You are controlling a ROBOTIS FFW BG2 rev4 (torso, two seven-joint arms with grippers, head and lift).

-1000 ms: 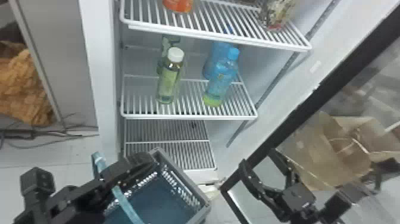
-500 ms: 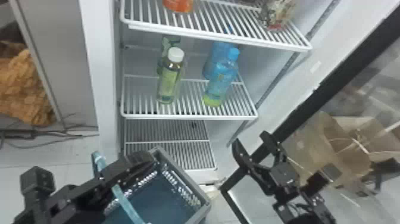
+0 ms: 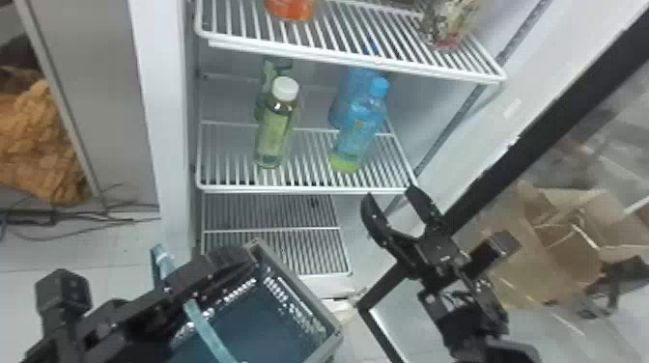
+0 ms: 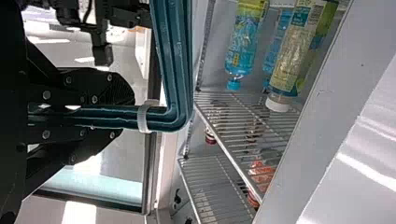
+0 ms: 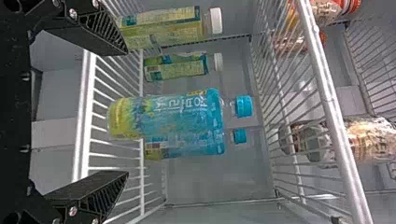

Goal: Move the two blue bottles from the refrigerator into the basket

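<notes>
- Here's your right gripper (image 3: 392, 193), fingers spread wide — the head view puts them just by the middle shelf's (image 3: 304, 189) front right corner, below the bottles.
- From your right wrist, the front blue bottle (image 3: 359, 130) shows between those open fingers, apart from both of them.
- That front bottle stands upright, close to the front edge of the middle shelf, toward its right end; you can see its blue cap and yellow-green base.
- Right behind it is the rear blue bottle (image 3: 340, 108), partly hidden from you, farther in from the front edge. So both task bottles are on the shelf, inside the refrigerator (image 3: 159, 120).
- Over to your left, the left gripper (image 3: 244, 260) has its fingers pressed together on the handle (image 4: 173, 60) — that's the basket's teal bar, running between the two pads.
- The basket (image 3: 299, 289) sits low in front of the refrigerator, with a far corner just beside that gripper; its inside looks dark blue.
- Toward the middle shelf's left edge you've got two more, a front green bottle (image 3: 273, 137) with a white cap and a rear green bottle (image 3: 265, 96) behind it.
- Up on the upper shelf (image 3: 357, 60), you have an orange container (image 3: 289, 7) toward the left and a patterned container (image 3: 446, 29) near the right edge.
</notes>
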